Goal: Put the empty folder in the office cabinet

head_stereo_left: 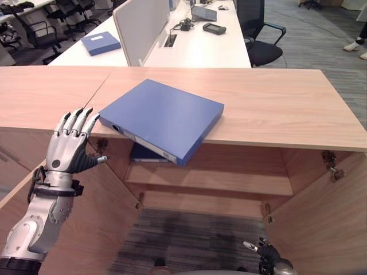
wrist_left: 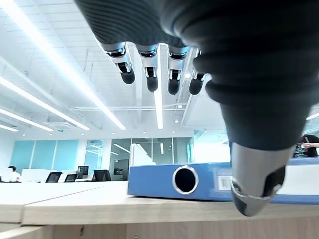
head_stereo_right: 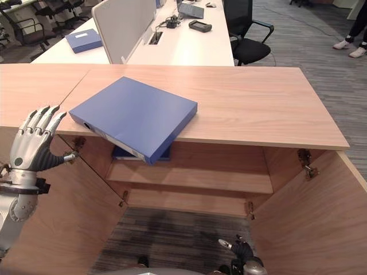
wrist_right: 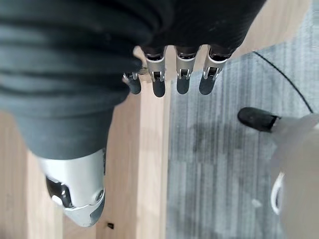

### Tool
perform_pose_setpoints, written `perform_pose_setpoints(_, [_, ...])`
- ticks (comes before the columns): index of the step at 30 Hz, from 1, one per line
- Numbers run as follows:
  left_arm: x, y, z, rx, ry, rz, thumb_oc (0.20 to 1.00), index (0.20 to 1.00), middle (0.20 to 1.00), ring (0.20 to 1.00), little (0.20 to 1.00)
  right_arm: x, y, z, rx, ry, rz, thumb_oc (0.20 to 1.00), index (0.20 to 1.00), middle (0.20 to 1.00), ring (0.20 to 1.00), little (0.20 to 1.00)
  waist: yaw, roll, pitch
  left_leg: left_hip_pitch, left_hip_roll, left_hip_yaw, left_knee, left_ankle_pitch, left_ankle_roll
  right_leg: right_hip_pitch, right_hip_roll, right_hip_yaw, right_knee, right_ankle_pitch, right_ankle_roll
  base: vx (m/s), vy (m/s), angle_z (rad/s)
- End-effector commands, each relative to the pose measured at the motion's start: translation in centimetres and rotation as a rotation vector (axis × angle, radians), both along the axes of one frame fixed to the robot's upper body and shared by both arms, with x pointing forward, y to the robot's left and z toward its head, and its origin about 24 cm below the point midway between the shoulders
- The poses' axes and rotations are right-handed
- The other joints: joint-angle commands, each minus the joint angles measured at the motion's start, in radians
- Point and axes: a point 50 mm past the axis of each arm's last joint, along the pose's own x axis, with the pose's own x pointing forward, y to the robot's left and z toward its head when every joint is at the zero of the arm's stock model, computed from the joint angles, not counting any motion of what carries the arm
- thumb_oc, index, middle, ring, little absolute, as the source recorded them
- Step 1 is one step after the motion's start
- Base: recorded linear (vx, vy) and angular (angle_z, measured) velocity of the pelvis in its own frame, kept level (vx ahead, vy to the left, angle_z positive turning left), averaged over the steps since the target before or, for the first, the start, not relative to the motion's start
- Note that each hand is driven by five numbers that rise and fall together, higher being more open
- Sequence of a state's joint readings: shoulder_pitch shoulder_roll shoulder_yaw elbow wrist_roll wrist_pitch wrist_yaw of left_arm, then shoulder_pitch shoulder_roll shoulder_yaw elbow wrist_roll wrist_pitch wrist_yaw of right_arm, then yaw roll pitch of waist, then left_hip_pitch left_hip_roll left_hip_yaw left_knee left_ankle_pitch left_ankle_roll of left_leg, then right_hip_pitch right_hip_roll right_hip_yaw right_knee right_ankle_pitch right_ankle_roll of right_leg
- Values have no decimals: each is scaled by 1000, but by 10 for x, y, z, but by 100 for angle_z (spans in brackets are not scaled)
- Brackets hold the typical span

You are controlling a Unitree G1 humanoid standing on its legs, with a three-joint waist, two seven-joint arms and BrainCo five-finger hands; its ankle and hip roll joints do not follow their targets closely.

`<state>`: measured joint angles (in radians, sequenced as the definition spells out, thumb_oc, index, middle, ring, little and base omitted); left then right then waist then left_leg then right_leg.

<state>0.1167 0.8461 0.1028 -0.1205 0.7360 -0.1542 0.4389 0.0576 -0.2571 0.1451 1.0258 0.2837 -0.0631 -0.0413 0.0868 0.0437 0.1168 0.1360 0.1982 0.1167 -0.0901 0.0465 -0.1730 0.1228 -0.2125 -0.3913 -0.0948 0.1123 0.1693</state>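
Note:
A blue folder (head_stereo_left: 163,117) lies flat on the wooden cabinet top (head_stereo_left: 275,103), its near corner jutting over the front edge above the open cabinet. Its spine with a round finger hole (wrist_left: 185,179) faces my left hand. My left hand (head_stereo_left: 71,143) is raised just left of the folder, a short gap away, fingers straight and holding nothing. Down low by the floor in front of the cabinet hangs my right hand (head_stereo_left: 265,250), fingers relaxed and empty. Another blue folder (head_stereo_left: 146,153) lies on the shelf (head_stereo_left: 229,180) inside the cabinet.
Both cabinet doors stand open, the left door (head_stereo_left: 86,212) under my left arm and the right door (head_stereo_left: 327,217) opposite. Behind the cabinet are white desks with a blue folder (head_stereo_left: 100,43), a divider panel (head_stereo_left: 140,26) and office chairs. A person's shoes (head_stereo_left: 355,48) show at far right.

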Motion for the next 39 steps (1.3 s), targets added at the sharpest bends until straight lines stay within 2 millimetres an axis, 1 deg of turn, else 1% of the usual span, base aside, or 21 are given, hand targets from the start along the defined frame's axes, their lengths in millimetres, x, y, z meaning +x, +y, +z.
perform_pose_setpoints(1, [13,-7,27,119,-80,-47,1000,1000,1000,1000,1000,32,5,10,-8,-89,61,1000,1000,1000,1000,1000,-6,-3,21,12,8,-43,4,-62,-23,53,5,-2,12,-101,49,11,26,-5])
perform_pose_setpoints(6, [18,-12,30,173,-64,-74,1000,1000,1000,1000,1000,27,7,7,-7,-66,78,1000,1000,1000,1000,1000,-20,3,16,23,4,-34,3,-67,-21,53,0,8,12,-98,51,13,25,-4])
perform_pose_setpoints(7, [22,-12,33,221,-53,-78,1000,1000,1000,1000,1000,26,7,6,-9,-60,80,1000,1000,1000,1000,1000,-30,6,16,25,2,-28,3,-68,-20,52,-1,15,11,-97,53,2,27,-5])
perform_pose_setpoints(12, [26,-15,34,247,-36,-93,1000,1000,1000,1000,1000,24,6,5,-12,-49,86,1000,1000,1000,1000,1000,-37,7,17,31,0,-21,3,-71,-18,50,-2,20,12,-96,55,2,14,-8])
perform_pose_setpoints(17, [32,-18,33,300,-1,-108,1000,1000,1000,1000,1000,22,5,4,-14,-39,74,1000,1000,1000,1000,1000,-55,13,16,38,-2,-14,3,-75,-16,50,-5,28,13,-95,55,8,15,-9])
perform_pose_setpoints(23, [38,-25,32,292,12,-134,1000,1000,1000,1000,1000,19,5,2,-13,-19,73,1000,1000,1000,1000,1000,-62,17,14,40,-2,-9,3,-74,-15,51,-7,29,13,-95,55,0,0,0])
perform_pose_setpoints(27, [44,-32,21,225,36,-151,1000,1000,1000,1000,1000,18,6,2,-18,-11,74,1000,1000,1000,1000,1000,-67,16,14,41,-3,-9,3,-73,-14,51,-6,31,12,-95,55,0,0,0])
perform_pose_setpoints(28, [45,-32,16,191,49,-147,1000,1000,1000,1000,1000,20,6,2,-16,-16,72,1000,1000,1000,1000,1000,-70,15,14,41,-3,-7,3,-74,-15,50,-7,32,12,-95,55,0,0,0])
perform_pose_setpoints(31, [51,-33,8,166,79,-134,1000,1000,1000,1000,1000,18,6,1,-10,-9,54,1000,1000,1000,1000,1000,-76,13,13,44,0,-2,3,-75,-14,51,-6,35,11,-96,55,0,0,0])
perform_pose_setpoints(39, [57,-35,5,182,95,-131,1000,1000,1000,1000,1000,17,3,1,-14,-6,38,1000,1000,1000,1000,1000,-83,11,12,46,0,1,3,-74,-14,48,-2,42,9,-95,56,0,0,0])
